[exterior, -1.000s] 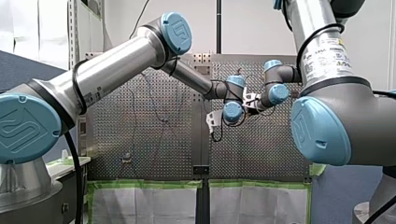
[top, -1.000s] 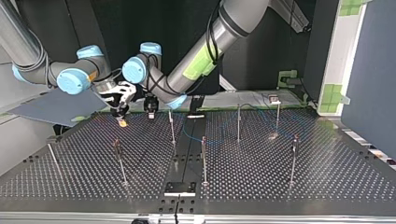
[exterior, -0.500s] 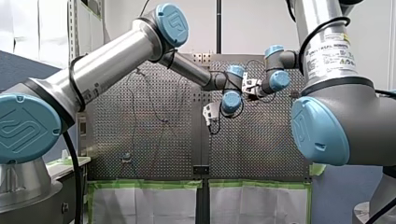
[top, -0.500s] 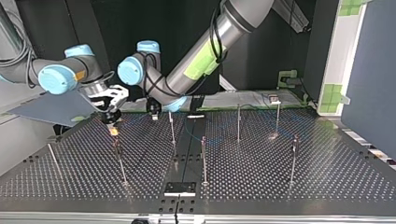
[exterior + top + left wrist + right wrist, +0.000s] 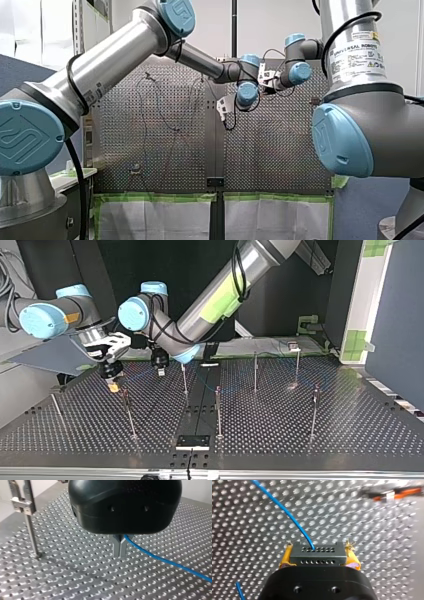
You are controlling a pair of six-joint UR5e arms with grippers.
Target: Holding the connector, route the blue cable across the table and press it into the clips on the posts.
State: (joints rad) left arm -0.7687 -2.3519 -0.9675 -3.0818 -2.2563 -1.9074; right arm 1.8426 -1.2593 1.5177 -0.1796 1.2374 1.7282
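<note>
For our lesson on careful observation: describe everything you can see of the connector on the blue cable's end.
The connector is a small, dark grey rectangular block, matte, its face showing two rows of small round holes. My right gripper clamps its two ends between yellow pads. The blue cable leaves a hole in the row farther from the gripper, near the middle. The perforated table lies beyond it.

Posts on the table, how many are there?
7 in the top view. Four nearer posts: far left, left, middle, right. Three farther posts: middle, next right, rightmost. Arms may hide more.
</note>
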